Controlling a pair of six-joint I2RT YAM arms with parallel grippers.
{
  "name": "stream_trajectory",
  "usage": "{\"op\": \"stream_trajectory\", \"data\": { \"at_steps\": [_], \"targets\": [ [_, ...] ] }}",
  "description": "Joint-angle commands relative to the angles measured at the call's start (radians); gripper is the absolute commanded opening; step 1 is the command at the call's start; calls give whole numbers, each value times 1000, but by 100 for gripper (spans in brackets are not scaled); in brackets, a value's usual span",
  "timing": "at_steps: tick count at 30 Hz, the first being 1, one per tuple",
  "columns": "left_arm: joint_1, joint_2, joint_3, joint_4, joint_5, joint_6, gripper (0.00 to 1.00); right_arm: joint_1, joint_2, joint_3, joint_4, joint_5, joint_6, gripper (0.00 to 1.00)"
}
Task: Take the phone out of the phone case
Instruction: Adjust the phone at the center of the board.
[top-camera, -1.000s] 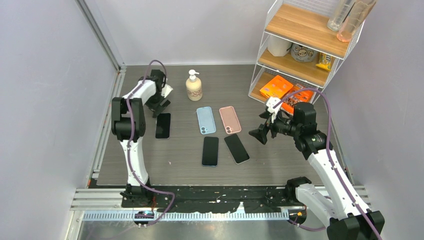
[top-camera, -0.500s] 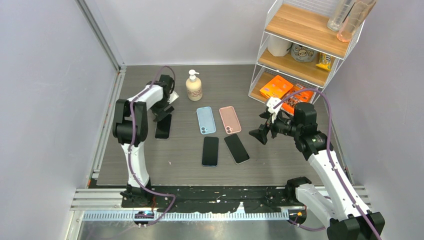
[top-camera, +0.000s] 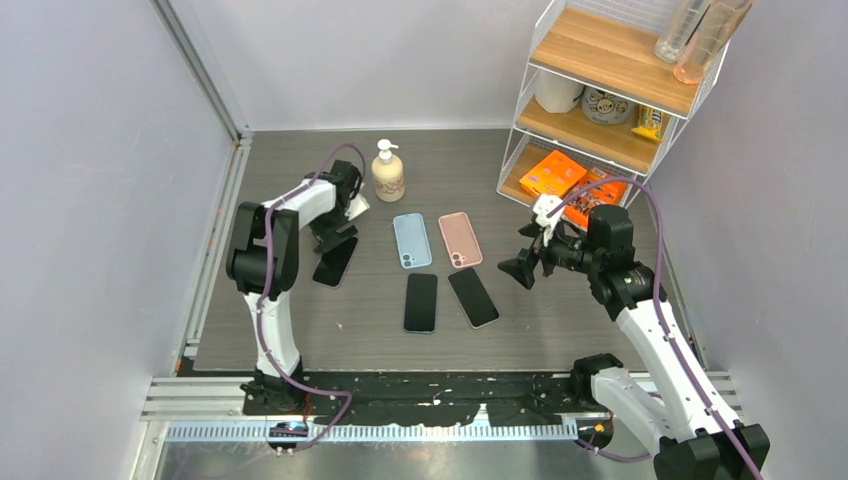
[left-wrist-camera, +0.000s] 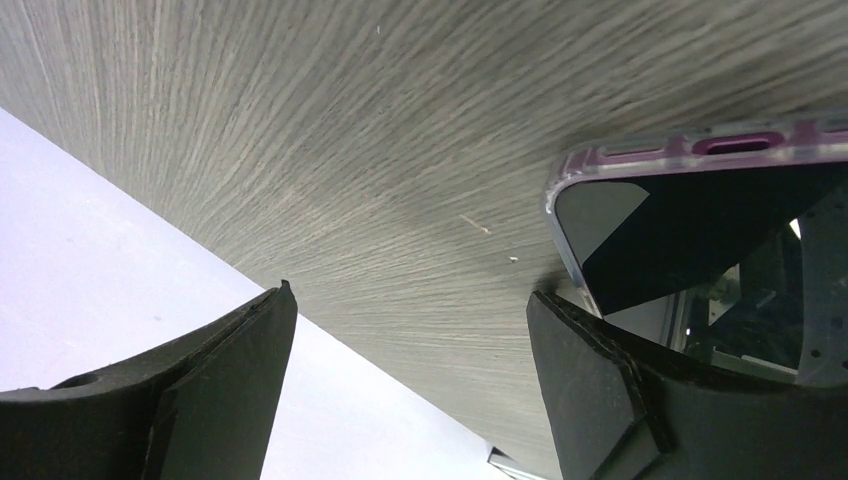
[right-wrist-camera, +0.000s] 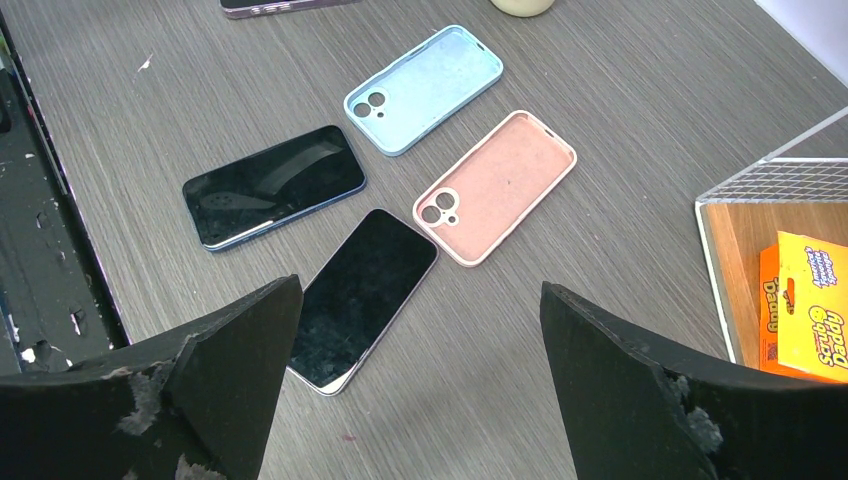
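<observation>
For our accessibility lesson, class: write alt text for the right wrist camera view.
A blue-edged phone and a pale-edged phone lie screen-up on the table beside an empty blue case and an empty pink case. The open right claw frames the foreground.

Table (top-camera: 300, 330): grey, fine wood-grain pattern. Light blue case (top-camera: 411, 240) and salmon pink case (top-camera: 460, 239), both plain. Blue-edged phone (top-camera: 421, 302) and pale-edged phone (top-camera: 473, 296): black glass. Cased phone (top-camera: 334, 261): black screen, translucent purple-tinted phone case (left-wrist-camera: 700, 150). Pump bottle (top-camera: 388, 175): cream. Boxes (top-camera: 552, 173): orange
</observation>
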Motion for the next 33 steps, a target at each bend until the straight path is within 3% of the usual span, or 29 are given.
{"op": "stream_trajectory", "data": {
  "at_steps": [1,13,33],
  "targets": [
    [-22,-51,-53,15,74,75,94,-3,-12,3,21,-7,-7,96],
    [-83,-78,-104,-16,102,307,95,-3,-4,4,23,-2,-6,95],
    [-169,-22,80,-71,44,385,100,-3,3,6,22,7,-6,95]
  ]
}}
